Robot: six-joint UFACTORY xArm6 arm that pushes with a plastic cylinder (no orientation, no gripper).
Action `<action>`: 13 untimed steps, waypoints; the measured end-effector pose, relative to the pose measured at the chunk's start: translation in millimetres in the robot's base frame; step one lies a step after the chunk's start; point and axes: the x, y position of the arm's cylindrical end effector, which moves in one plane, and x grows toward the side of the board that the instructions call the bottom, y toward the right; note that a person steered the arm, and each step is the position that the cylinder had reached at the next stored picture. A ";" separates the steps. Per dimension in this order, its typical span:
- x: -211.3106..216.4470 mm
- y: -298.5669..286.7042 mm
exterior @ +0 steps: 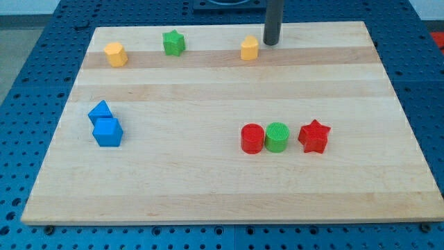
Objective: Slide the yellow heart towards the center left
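Observation:
My tip [270, 43] rests on the board near the view's top, just right of and slightly above a yellow block [250, 48] that looks like the heart; a small gap separates them. A second yellow block [115, 53], more hexagon-like, sits at the top left. Only the lower part of the dark rod shows; the rest runs out of the view's top.
A green star [174, 42] lies at the top between the two yellow blocks. Two blue blocks [105, 125] touch each other at the left. A red cylinder [252, 138], a green cylinder [277, 136] and a red star [313, 136] form a row right of centre. The wooden board [222, 187] ends just above my tip.

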 end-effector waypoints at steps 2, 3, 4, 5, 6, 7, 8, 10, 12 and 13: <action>34.6 -53.5; 52.7 -79.8; 67.7 -106.7; 73.5 -137.6; 75.1 -150.2; 73.4 -128.1; 80.0 -107.2; 105.1 -120.2; 105.1 -169.2; 105.1 -197.0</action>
